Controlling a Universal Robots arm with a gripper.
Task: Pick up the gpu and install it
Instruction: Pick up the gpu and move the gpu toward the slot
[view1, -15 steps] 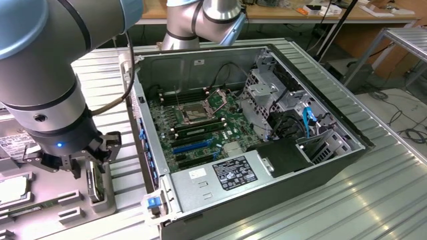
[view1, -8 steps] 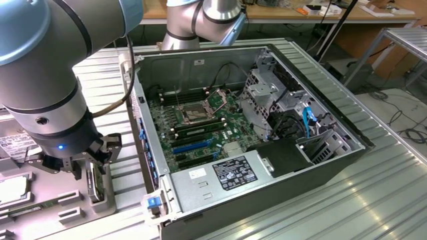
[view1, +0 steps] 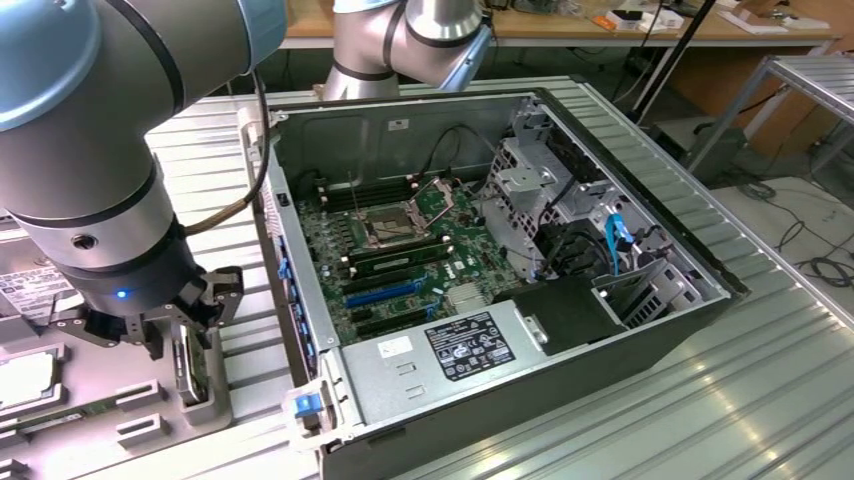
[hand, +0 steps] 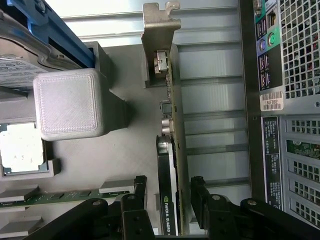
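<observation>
Astride the upright gpu (hand: 169, 120), spread claw (hand: 169, 189)

gpu (hand: 170, 150) upright between pincer (hand: 169, 187) jaws

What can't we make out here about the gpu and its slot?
- Wrist view: the gpu is edge-on, so its fan face is hidden. The end away from the bracket runs off the picture, inside the open gripper.
- Exterior view: the arm and gripper cover most of the gpu on the tray.
- Exterior view: the blue slots on the motherboard are too small to judge their latches.
</observation>
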